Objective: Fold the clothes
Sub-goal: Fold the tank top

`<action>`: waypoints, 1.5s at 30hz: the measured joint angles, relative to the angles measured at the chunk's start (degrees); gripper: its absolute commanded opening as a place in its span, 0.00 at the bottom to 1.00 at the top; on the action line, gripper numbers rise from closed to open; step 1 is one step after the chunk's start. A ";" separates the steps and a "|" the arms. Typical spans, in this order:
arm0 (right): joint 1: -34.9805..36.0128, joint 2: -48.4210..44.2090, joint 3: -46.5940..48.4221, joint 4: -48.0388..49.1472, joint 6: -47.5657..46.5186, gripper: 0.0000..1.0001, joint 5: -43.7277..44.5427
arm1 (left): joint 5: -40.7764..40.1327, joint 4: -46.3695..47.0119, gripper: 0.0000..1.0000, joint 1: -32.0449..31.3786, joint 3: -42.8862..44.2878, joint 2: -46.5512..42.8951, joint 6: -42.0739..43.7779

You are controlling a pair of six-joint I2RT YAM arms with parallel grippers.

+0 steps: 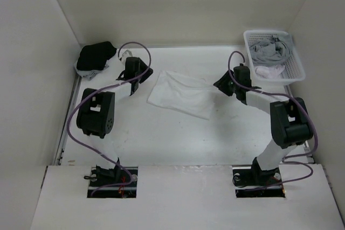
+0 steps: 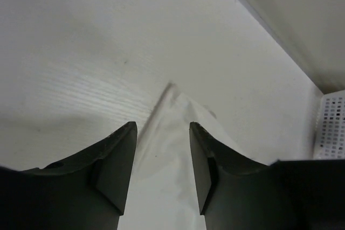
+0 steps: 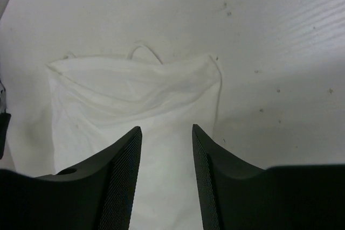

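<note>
Left of the basket (image 1: 247, 38), the clothes (image 1: 180, 94) lie seemingly folded, left gripper (image 2: 161, 127) and right gripper (image 3: 167, 129) flanking them, jaws parted, empty

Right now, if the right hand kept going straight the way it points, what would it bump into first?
Most likely the white cloth, which lies on the table straight ahead of the open right hand.

No text, label or number is readable.
</note>
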 measured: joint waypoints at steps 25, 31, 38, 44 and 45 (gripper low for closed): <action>18.51 -36.68 -36.96 4.04 6.71 0.40 11.85 | 3.65 15.93 0.16 -1.07 -36.06 -15.10 -3.10; 21.00 -27.89 -36.63 6.58 9.03 0.43 12.66 | 2.97 16.13 0.06 -1.44 -35.17 -13.57 -4.02; 22.03 -20.13 -34.93 15.37 12.00 0.36 12.85 | 2.67 16.11 0.06 -1.44 -35.15 -13.55 -4.52; 21.90 -20.68 -35.71 15.61 14.27 0.35 15.23 | 2.69 16.11 0.06 -1.44 -35.15 -13.55 -4.70; 21.79 -20.94 -35.76 15.23 14.43 0.35 15.63 | 2.69 16.09 0.06 -1.44 -35.15 -13.55 -4.70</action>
